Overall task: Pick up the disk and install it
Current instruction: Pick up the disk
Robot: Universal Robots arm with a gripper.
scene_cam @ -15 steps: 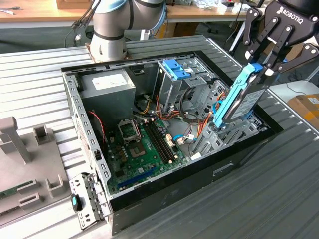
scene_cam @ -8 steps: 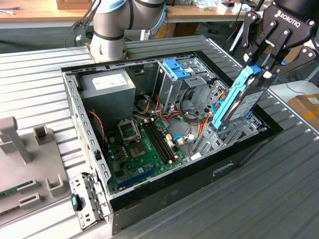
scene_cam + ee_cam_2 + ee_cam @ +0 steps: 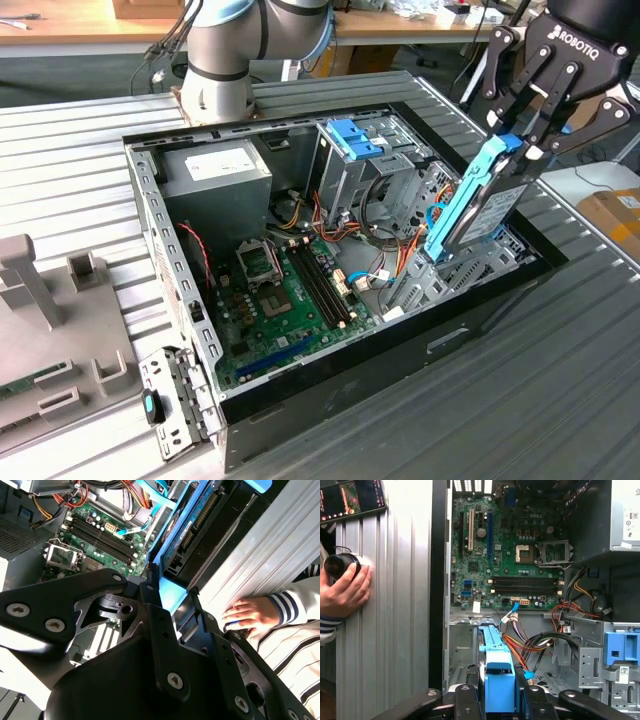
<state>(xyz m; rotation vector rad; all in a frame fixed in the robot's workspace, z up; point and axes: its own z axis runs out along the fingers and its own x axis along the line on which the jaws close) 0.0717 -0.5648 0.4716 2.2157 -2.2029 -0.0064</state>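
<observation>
The disk (image 3: 470, 205), silver-grey with a bright blue frame, stands tilted on edge at the open computer case's (image 3: 400, 340) side nearest the exterior view's right. Its lower end reaches down among the grey drive bay parts (image 3: 470, 265). My gripper (image 3: 520, 148) is shut on the disk's upper end. In the first wrist view the blue frame (image 3: 497, 675) runs out from between my fingers (image 3: 465, 697) toward the bay floor. In the second wrist view the disk (image 3: 197, 525) sits just beyond my gripper (image 3: 167, 600).
Inside the case lie a green motherboard (image 3: 285, 295), a grey power supply box (image 3: 215, 175) and a metal cage with a blue latch (image 3: 352, 138). Loose cables (image 3: 540, 645) cross near the bay. A person's hand (image 3: 345, 587) rests on the ribbed table beside the case.
</observation>
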